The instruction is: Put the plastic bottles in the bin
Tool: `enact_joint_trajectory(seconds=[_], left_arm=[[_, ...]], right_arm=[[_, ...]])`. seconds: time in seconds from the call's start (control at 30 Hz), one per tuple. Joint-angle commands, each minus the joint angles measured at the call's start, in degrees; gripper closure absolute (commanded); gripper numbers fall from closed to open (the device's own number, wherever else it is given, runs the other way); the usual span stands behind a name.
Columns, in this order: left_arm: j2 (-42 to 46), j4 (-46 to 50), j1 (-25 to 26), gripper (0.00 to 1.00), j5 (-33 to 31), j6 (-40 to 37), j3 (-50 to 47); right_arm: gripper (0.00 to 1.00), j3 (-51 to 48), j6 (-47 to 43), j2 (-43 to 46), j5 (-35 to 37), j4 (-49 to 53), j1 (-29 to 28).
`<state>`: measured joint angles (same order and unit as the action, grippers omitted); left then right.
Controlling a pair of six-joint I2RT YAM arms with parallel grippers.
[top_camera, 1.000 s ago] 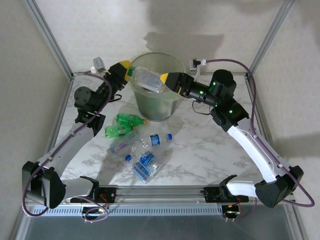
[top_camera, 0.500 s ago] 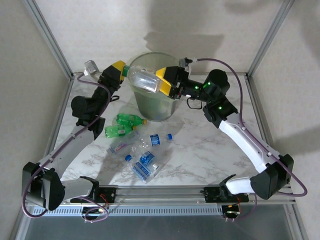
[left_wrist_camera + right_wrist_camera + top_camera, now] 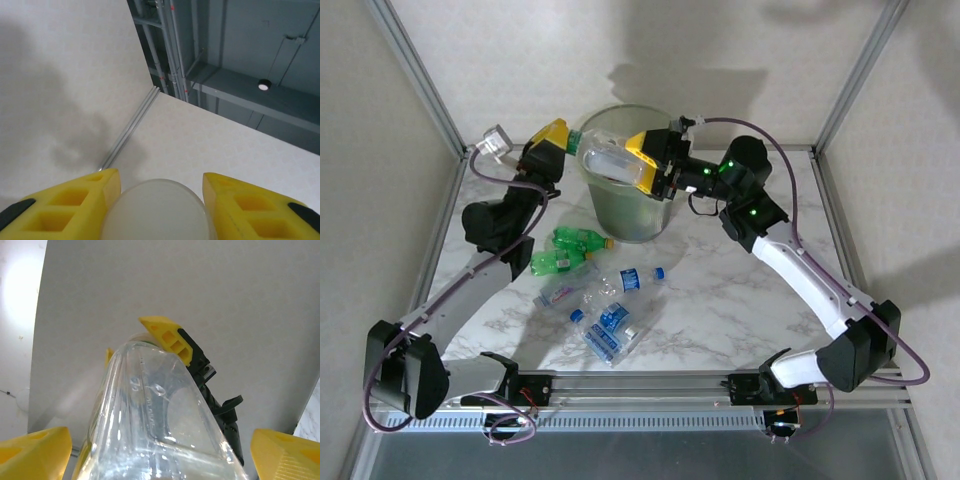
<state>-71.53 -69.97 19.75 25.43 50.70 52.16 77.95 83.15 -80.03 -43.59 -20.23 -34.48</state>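
Left arm [image 3: 470,285] stretched up and forward, left pincer [image 3: 557,141] clamped on the neck end of a clear bottle [image 3: 608,160], right arm [image 3: 810,280] elbowed inward, right pincer [image 3: 645,158] level, jaws wide astride the bottle's base.

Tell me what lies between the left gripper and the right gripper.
In the top view, a clear bottle spans the gap above the bin. The left gripper grips one end, and the right gripper's open jaws straddle the other.
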Motion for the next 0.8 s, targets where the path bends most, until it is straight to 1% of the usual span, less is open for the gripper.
enact_joint_trajectory(seconds=[0.0,0.1,0.27,0.33,0.43,0.47,0.5,0.57,0.6,0.63,0.67,0.7,0.77], left_arm=[[-0.5,-6.5,0.9,1.0,-0.1,-5.2,-1.3],[-0.7,-6.9,1.1,1.0,-0.5,-7.1,-2.1],[-0.9,-7.5,1.1,1.0,-0.4,-7.7,-3.1],[-0.9,-6.5,1.1,1.0,-0.7,-7.8,-3.1],[-0.7,-3.2,1.1,1.0,-2.5,-8.5,-3.1],[-0.5,-1.8,1.1,0.91,-3.5,-8.4,-3.1],[-0.5,-0.9,1.1,0.79,-4.4,-8.3,-3.2],[-0.6,0.1,1.1,0.4,-5.8,-7.6,-3.6],[-0.6,1.5,1.1,0.29,-7.0,-6.8,-3.6],[-0.6,3.4,1.1,0.22,-8.2,-6.1,-3.5],[-0.5,5.6,1.1,0.04,-9.1,-5.5,-3.3],[-0.3,7.4,1.1,0.01,-9.5,-5.1,-3.1],[0.7,11.1,1.1,0.01,-10.2,-4.9,-2.7]], right_arm=[[0.16,2.3,1.3,-0.6,-0.9,-2.3,-0.6],[0.22,2.0,1.5,-0.7,-1.0,-2.6,-0.5],[0.35,0.8,1.4,-0.5,-0.7,-3.1,-0.5],[0.39,0.7,1.4,-0.6,-0.6,-3.4,-0.5],[0.42,0.7,1.5,-0.7,-0.7,-3.9,-0.5],[0.42,0.7,1.4,-0.7,-0.7,-3.9,-0.5],[0.43,0.6,1.4,-0.6,-0.7,-3.8,-0.4],[0.43,0.3,1.5,-0.5,-0.7,-3.8,0.2],[0.43,0.0,1.5,-0.4,-0.5,-3.8,0.7],[0.44,-0.2,1.2,-0.3,-0.4,-3.6,1.4],[0.44,-0.3,0.2,-0.3,-0.1,-2.6,2.4],[0.44,0.1,-0.9,-0.3,0.1,-0.9,3.3],[0.44,1.6,-5.8,-0.9,1.1,5.0,5.7]])
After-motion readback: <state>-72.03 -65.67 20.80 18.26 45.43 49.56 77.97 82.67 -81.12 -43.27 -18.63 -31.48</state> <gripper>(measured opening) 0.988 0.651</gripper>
